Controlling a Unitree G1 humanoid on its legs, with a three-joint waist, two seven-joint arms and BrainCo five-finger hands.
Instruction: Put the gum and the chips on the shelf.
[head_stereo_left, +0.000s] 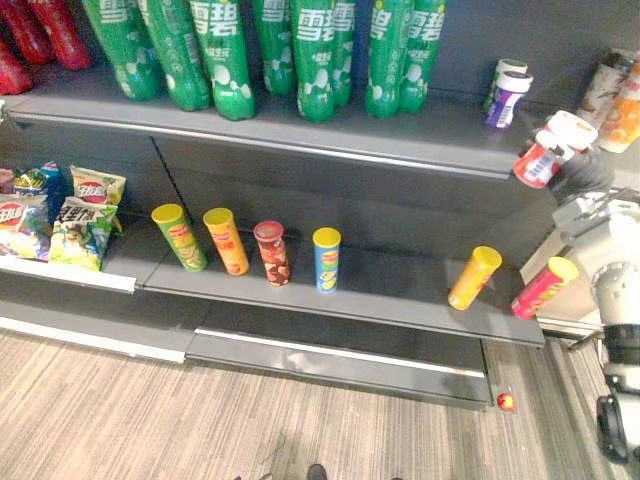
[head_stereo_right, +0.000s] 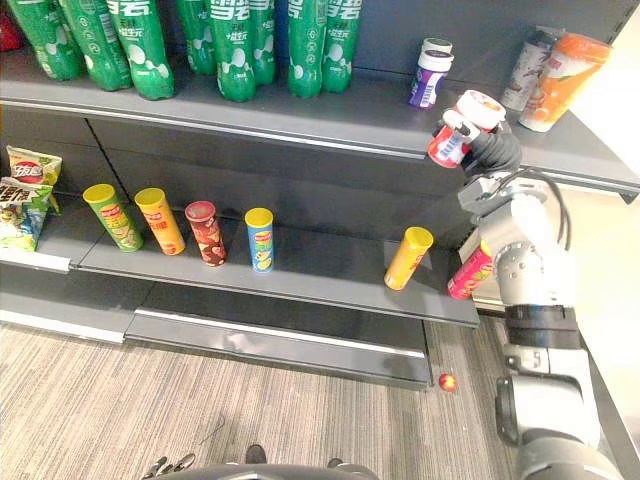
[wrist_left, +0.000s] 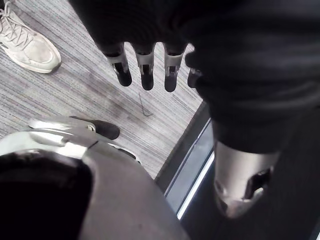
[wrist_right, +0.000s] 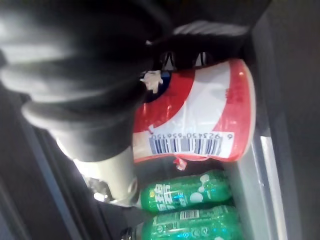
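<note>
Right hand (head_stereo_right: 495, 152) is wrapped round the gum (head_stereo_right: 462, 130), tilted cap-up at the front edge of the upper shelf (head_stereo_right: 380, 108) near its right end, bare shelf just beyond, while left hand (wrist_left: 146, 72) hangs slack.

You have bare upper shelf (head_stereo_right: 385, 112) right of the purple bottle (head_stereo_right: 430, 78) until the pale and orange bottles (head_stereo_right: 565, 80); left of it, another bare stretch ends at the green bottles (head_stereo_right: 305, 45).
</note>
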